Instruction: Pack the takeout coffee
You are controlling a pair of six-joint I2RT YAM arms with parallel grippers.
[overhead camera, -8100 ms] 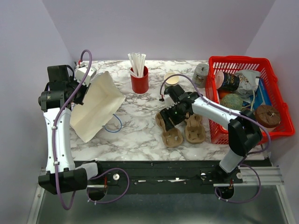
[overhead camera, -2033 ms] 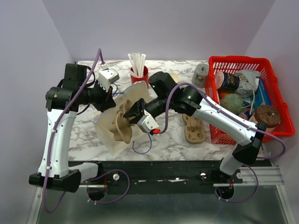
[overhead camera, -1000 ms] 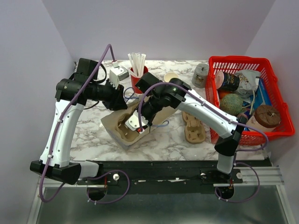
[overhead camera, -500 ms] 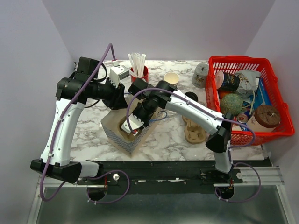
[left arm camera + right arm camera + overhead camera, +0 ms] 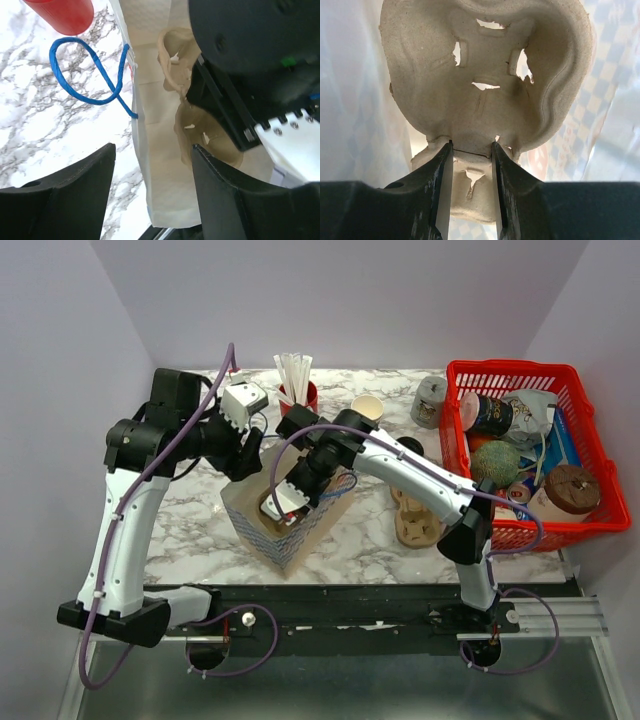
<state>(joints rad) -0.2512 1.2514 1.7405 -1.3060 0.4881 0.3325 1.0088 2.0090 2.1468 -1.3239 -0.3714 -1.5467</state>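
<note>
Inside the bag (image 5: 292, 540), right gripper (image 5: 470, 147) pinches pulp tray (image 5: 485, 85); left gripper (image 5: 152, 150) spread astride its rim.

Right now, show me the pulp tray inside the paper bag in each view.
Top external: pulp tray left of centre, in the paper bag's open top.
Left wrist: pulp tray at centre, just right of the bag's white wall.
Right wrist: pulp tray fills the upper middle, pinched by the right gripper.
Shared landmark: the paper bag around it.
</note>
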